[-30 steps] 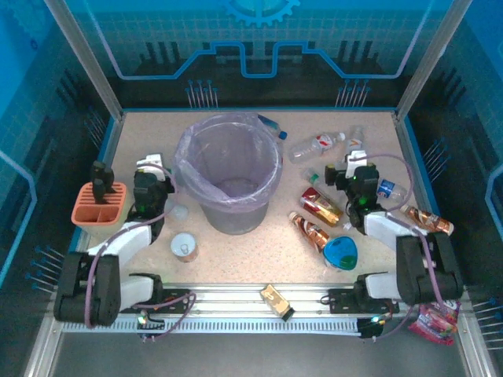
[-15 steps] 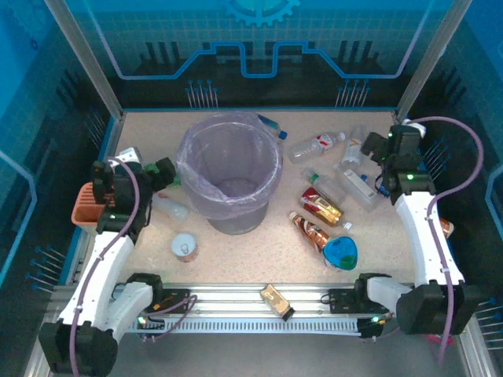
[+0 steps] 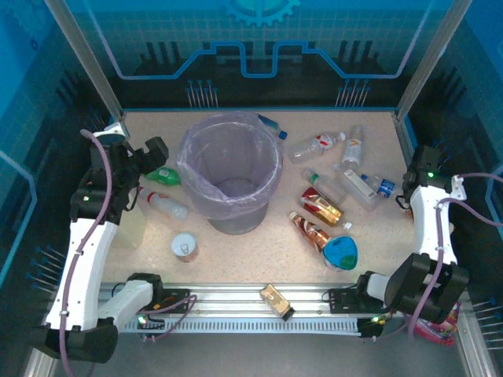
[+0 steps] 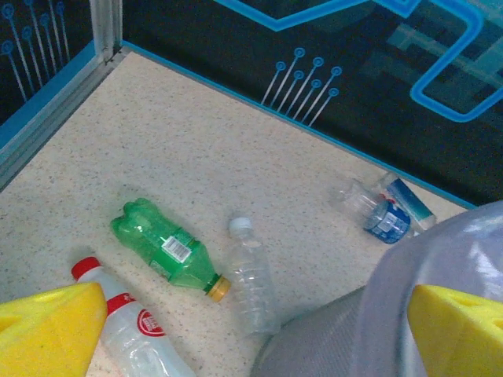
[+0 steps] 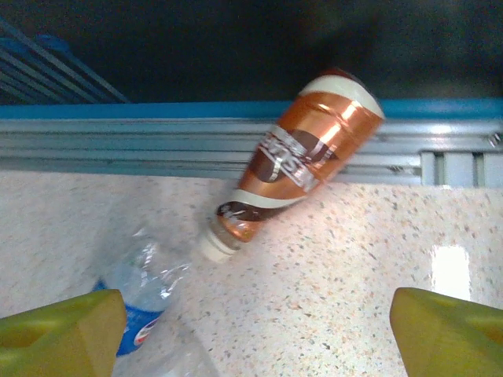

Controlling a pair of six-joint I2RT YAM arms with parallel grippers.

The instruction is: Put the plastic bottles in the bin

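Barely started, judging by the bin: bare liner inside. Left to do: green bottle and red-label bottle lying on the desk at its nine o'clock, clear bottle just beside its wall, brown bottle and more from two to four o'clock. Both spread wide, grasping nothing: left hand, right hand. Barcode on green label; brown wrapper's lettering too blurred to read.
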